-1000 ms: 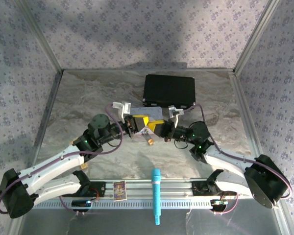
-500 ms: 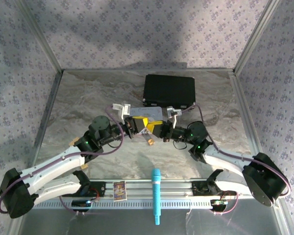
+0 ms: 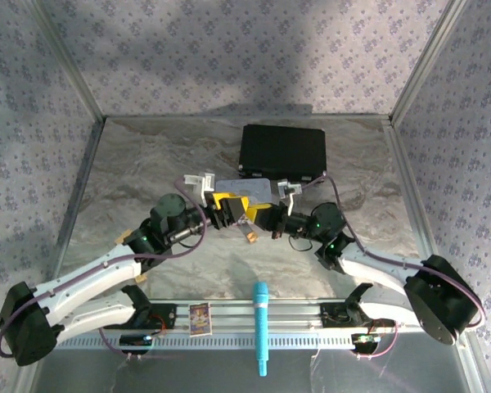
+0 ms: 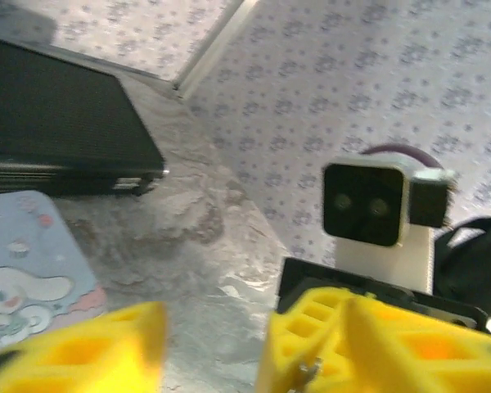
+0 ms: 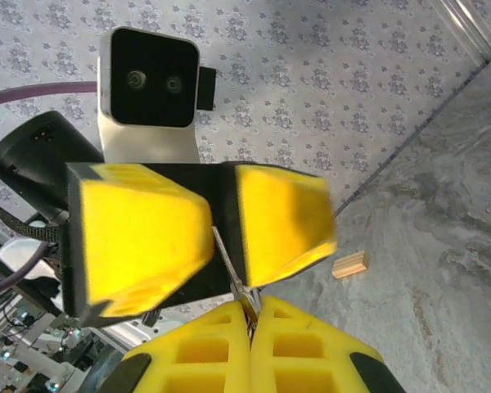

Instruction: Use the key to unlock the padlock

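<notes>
My right gripper [image 5: 250,315] is shut on a thin silvery key [image 5: 229,266]. The key's blade reaches up into the gap between the yellow fingers [image 5: 139,237] of my left gripper [image 5: 226,246]. The left gripper is open, and I see nothing else between its fingers. From above, the left gripper [image 3: 231,209] and right gripper [image 3: 260,217] meet tip to tip at mid-table, over the near edge of the pastel cartoon tin [image 3: 245,188]. The padlock is hidden. In the left wrist view the right gripper's fingers [image 4: 319,336] sit close in front.
A black case [image 3: 282,151] lies behind the tin. A small tan wooden block [image 3: 251,237] sits on the table just under the grippers. A teal marker [image 3: 262,327] and a small card [image 3: 199,318] lie on the rail at the near edge.
Both grippers have sunk slightly, and the left one has opened. The right gripper still holds the key.
</notes>
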